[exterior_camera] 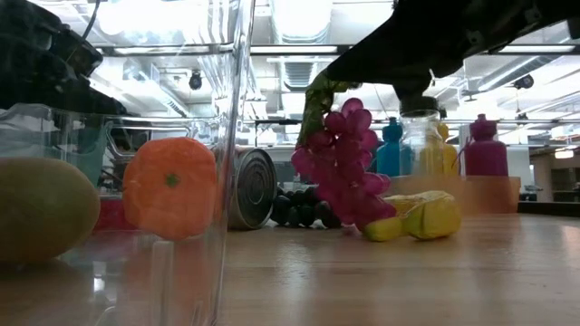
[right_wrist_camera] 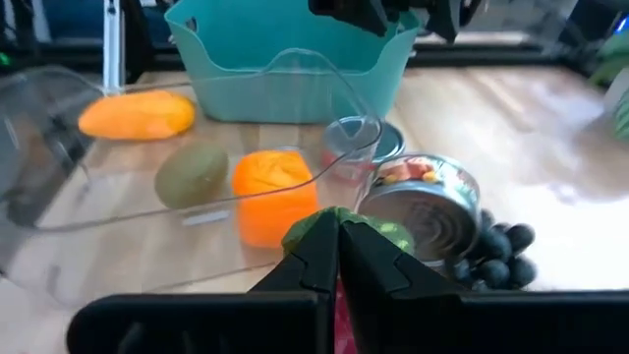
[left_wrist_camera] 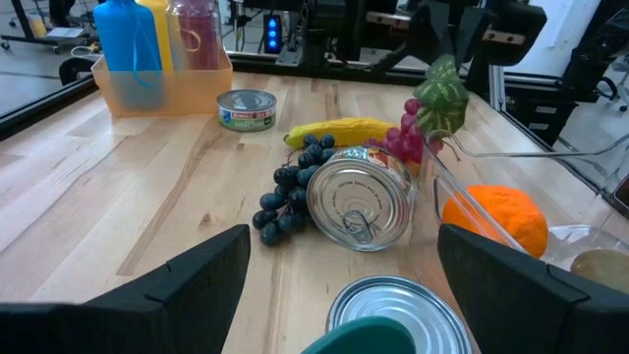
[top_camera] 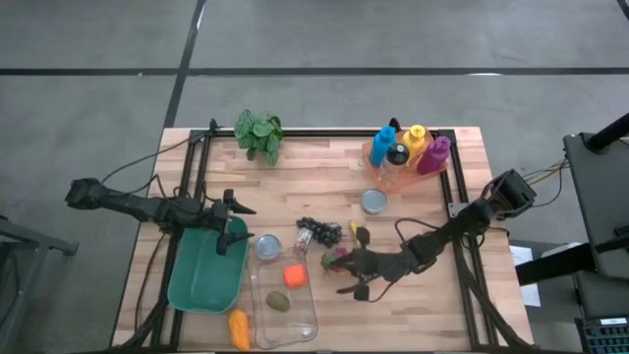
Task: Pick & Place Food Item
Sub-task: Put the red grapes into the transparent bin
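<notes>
Gripping the green leafy stem of the pink grape bunch, the right claw is pinched tight and holds the bunch just above the tabletop, at about 3 o'clock from the clear tub holding the orange and kiwi. The left claw gapes wide over the teal bin, near 9 o'clock.
</notes>
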`<state>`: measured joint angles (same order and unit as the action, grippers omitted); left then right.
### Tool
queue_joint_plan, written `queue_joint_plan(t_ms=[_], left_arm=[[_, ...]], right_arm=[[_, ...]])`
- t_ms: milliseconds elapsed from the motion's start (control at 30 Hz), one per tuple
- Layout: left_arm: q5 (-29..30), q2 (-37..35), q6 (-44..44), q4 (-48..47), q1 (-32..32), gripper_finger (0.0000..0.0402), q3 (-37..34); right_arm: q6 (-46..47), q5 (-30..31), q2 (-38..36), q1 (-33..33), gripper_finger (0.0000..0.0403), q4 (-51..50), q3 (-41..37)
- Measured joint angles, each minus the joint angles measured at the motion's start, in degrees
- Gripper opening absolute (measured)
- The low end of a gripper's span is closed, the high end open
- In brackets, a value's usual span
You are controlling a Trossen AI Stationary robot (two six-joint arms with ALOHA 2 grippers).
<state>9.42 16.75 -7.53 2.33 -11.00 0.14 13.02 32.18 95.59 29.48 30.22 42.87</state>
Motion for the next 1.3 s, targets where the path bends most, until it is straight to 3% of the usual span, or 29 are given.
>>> queue_joint_plan(t_ms=[200,533,1300], left_arm=[[0.0,0.0,0.0,0.0,0.0,0.0336,0.0],[0.0,0.0,0.0,0.0,0.0,0.0336,0.0],[0.0,0.0,0.0,0.0,0.0,0.0336,0.0]], right_arm=[[-6.0,3.9,0.0,1.4,0.0008,0.0,0.0],[-4.5,3.8,0.0,1.4,0.0008,0.0,0.5],[26.0,-5.8,0.9,1.3,0.0008,-14.1,0.4]])
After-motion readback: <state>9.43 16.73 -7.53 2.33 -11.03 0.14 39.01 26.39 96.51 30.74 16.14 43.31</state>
